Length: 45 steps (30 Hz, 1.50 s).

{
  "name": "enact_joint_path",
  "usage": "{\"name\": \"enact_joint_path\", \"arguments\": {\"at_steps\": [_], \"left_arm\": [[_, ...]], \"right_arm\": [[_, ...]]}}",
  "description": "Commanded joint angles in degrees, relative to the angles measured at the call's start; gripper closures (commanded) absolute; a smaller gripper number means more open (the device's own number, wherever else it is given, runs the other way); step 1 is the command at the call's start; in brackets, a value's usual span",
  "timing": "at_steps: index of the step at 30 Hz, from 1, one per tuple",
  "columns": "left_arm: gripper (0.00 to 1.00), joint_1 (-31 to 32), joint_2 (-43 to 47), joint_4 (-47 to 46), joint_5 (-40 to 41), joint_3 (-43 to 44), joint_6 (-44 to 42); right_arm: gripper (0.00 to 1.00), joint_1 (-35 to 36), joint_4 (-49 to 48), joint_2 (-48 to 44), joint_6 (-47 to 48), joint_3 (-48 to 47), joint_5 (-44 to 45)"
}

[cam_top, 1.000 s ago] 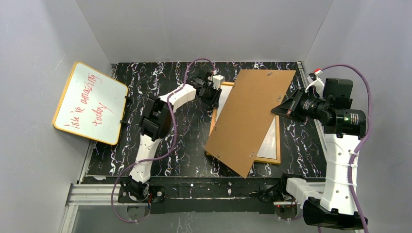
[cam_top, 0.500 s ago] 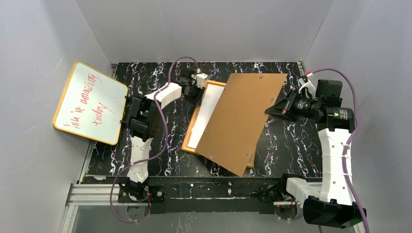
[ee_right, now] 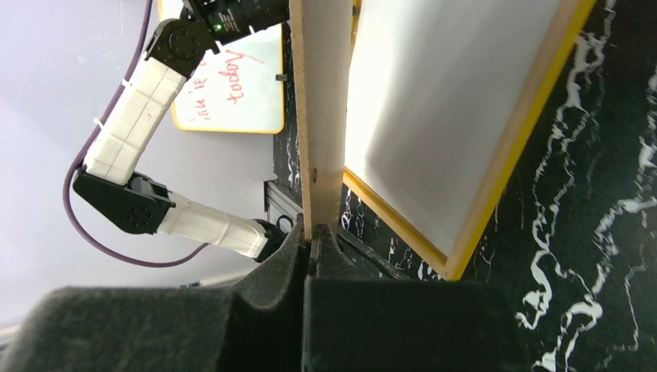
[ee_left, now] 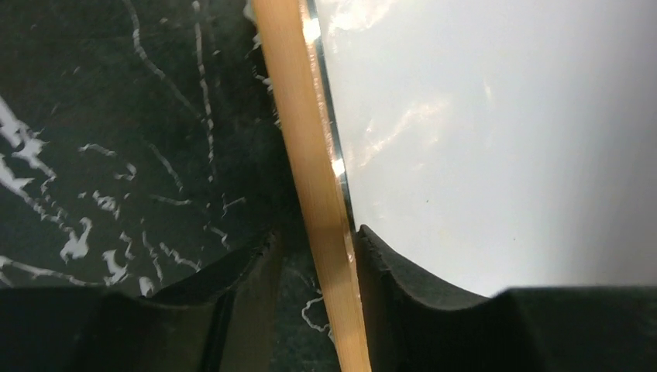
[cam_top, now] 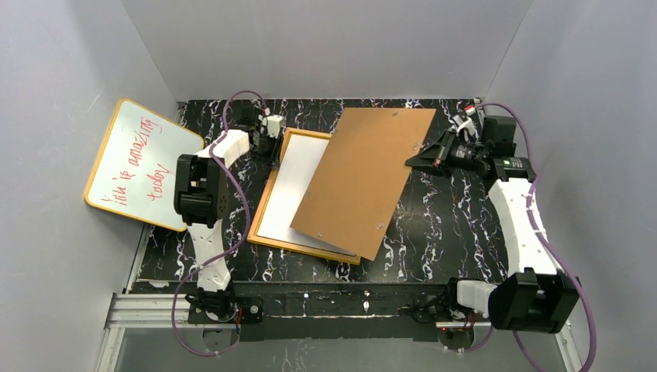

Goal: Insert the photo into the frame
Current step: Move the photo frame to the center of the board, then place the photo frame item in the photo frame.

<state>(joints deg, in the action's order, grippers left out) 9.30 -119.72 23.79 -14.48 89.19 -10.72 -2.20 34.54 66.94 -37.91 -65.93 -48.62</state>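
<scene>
The frame [cam_top: 268,186], with a yellow-orange border, lies flat on the black marbled table, turned slantwise. The photo [cam_top: 290,194] lies inside it, plain white side up, its picture side hidden. My left gripper [cam_top: 273,147] straddles the frame's border [ee_left: 310,155] near its far left corner. One finger touches the inner edge and the other stands a little off the outer edge. My right gripper [cam_top: 414,160] is shut on the right edge of the brown backing board [cam_top: 360,178]. It holds the board tilted above the frame's right half, seen edge-on in the right wrist view [ee_right: 319,116].
A yellow-edged whiteboard [cam_top: 143,164] with red writing leans against the left wall. Grey walls close in the table on three sides. The arm bases and a metal rail [cam_top: 333,306] run along the near edge.
The frame with the white sheet has slid left and turned, with my left gripper on its border. My right gripper has carried the backing board left as well.
</scene>
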Motion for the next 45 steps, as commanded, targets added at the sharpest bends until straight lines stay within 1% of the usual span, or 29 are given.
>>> {"name": "enact_joint_path", "arguments": {"at_steps": [1, 2, 4, 5, 6, 7, 9, 13, 19, 23, 26, 31, 45], "left_arm": [[0.52, -2.95, 7.91, 4.49, -3.9, 0.27, -0.62], [0.44, -4.07, 8.55, 5.41, -5.16, 0.45, -0.26], [0.24, -7.21, 9.89, 6.25, -8.95, 0.94, 0.8], [0.2, -8.55, 10.42, 6.79, -10.61, 1.58, 1.09], [0.17, -9.13, 10.69, 7.51, -11.87, 2.45, 1.09], [0.16, -11.68, 10.91, 8.72, -12.81, 3.37, 0.67], [0.15, -12.87, 11.51, 10.2, -14.31, 4.28, -0.55], [0.15, -13.28, 12.77, 12.96, -11.79, 2.46, -5.29], [0.17, -13.37, 13.11, 16.49, -6.54, -4.03, -12.82], [0.21, -13.35, 12.95, 17.01, -4.21, -7.96, -16.52], [0.24, -13.35, 13.44, 14.4, -2.64, -11.29, -17.07], [0.29, -13.3, 13.53, 11.07, -2.55, -15.14, -17.05], [0.38, -12.34, 13.78, 9.7, -5.18, -19.94, -17.42]], "right_arm": [[0.99, 5.58, -13.37, 4.35, -3.99, -1.06, -5.92], [0.99, 6.56, -14.47, 5.8, -4.38, -1.31, -6.09], [0.99, 7.86, -17.05, 8.32, -5.53, -1.47, -6.6], [0.99, 8.12, -18.7, 9.26, -6.3, -1.27, -7.15], [0.99, 8.43, -20.53, 10.23, -7.18, -1.0, -7.59], [0.99, 8.61, -22.02, 11.16, -7.57, -0.88, -7.89], [0.99, 9.18, -22.97, 13.48, -7.44, -1.41, -8.27], [0.99, 10.94, -25.86, 17.61, -7.62, -1.84, -8.56], [0.99, 13.28, -29.78, 23.68, -8.31, -2.87, -9.49], [0.99, 13.46, -30.76, 26.91, -8.58, -4.13, -10.09], [0.99, 13.47, -31.45, 28.73, -8.79, -4.77, -10.37], [0.99, 13.58, -33.42, 31.17, -9.52, -4.43, -10.79], [0.99, 13.53, -36.01, 36.97, -10.39, -5.76, -11.32]]}}
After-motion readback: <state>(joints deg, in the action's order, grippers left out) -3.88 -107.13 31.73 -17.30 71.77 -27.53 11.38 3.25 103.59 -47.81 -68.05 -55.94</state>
